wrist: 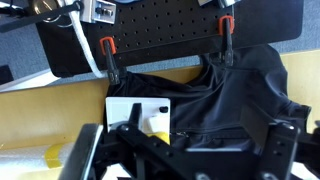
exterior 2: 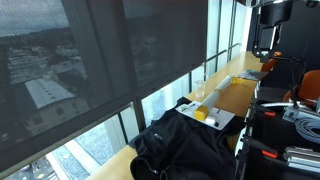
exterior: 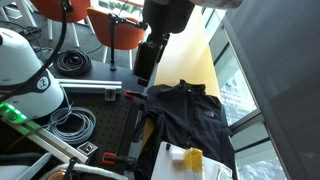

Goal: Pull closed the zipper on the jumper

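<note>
The black jumper (exterior: pixel 190 115) lies rumpled on the yellow counter, and it shows in both exterior views (exterior 2: pixel 185 150). In the wrist view the jumper (wrist: pixel 235 95) fills the right half. Its zipper runs sideways across it, with the small metal pull (wrist: pixel 180 131) at the left end, next to a white sheet. My gripper (wrist: pixel 185 160) is open and empty, with its fingers spread wide, and it hangs well above the jumper. In the exterior views the gripper (exterior: pixel 147 60) (exterior 2: pixel 262 45) is high above the counter.
A white sheet (wrist: pixel 135 110) with a small yellow item (exterior: pixel 193 158) lies beside the jumper. A black perforated board (wrist: pixel 170 30) with red clamps (wrist: pixel 105 45) borders the counter. Coiled cables (exterior: pixel 72 62) and the robot's white base (exterior: pixel 30 70) are nearby. A window wall (exterior 2: pixel 100 70) runs along the counter.
</note>
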